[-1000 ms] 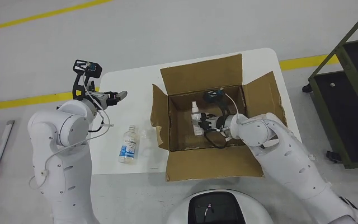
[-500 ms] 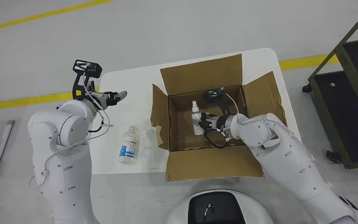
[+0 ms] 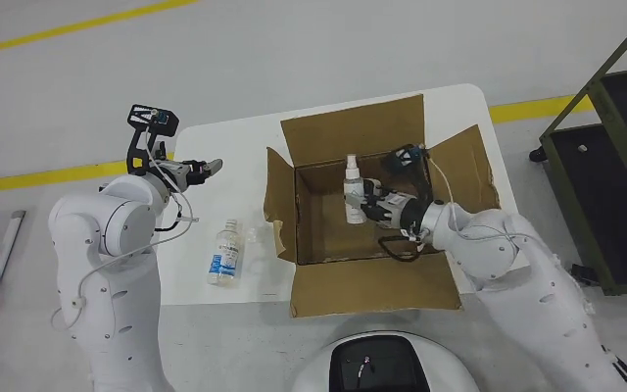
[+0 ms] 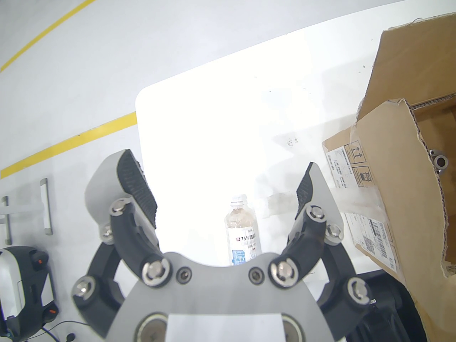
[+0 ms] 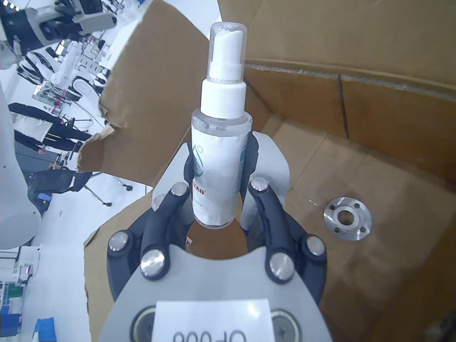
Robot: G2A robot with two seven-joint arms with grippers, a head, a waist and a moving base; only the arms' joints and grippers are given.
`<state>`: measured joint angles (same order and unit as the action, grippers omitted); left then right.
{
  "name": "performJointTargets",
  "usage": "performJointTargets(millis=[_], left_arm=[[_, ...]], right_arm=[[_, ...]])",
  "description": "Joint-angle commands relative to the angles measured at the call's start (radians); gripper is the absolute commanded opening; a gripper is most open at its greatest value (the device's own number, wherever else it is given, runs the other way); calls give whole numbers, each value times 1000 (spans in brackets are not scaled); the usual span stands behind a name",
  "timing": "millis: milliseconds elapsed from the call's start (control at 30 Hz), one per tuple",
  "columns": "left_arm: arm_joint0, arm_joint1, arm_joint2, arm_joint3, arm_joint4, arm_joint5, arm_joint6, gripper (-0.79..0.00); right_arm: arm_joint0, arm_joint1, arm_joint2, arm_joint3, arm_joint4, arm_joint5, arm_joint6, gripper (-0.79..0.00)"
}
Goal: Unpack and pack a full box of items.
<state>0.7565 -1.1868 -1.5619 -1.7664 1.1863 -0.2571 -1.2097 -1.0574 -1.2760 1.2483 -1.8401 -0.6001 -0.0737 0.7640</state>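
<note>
An open cardboard box stands on the white table. My right gripper is inside it, shut on a white spray bottle with a clear cap, held off the box floor. A round metal flange lies on the box floor. A clear bottle with a blue label lies on the table left of the box. My left gripper hangs open above the table's left part, nothing between its fingers.
The box flaps stand out on all sides; the left flap has a torn edge. A dark green cart stands on the floor to the right. Yellow floor lines run past the table.
My right gripper has lifted the spray bottle up from the box floor and shifted toward the box's far side. The left arm has stayed still.
</note>
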Motion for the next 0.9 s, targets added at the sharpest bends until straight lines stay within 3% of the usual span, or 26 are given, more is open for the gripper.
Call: performJointTargets(millis=[0,300,867], left_arm=[[0,0,0,0,0,0,0,0],[0,0,0,0,0,0,0,0],[0,0,0,0,0,0,0,0]], right_arm=[[-38,6,47,-40,11,-16,-25,-785],[-178,31,236,-158,85,-132,-126,-785],[-174,35,277,-175,97,-130,-168,-785]])
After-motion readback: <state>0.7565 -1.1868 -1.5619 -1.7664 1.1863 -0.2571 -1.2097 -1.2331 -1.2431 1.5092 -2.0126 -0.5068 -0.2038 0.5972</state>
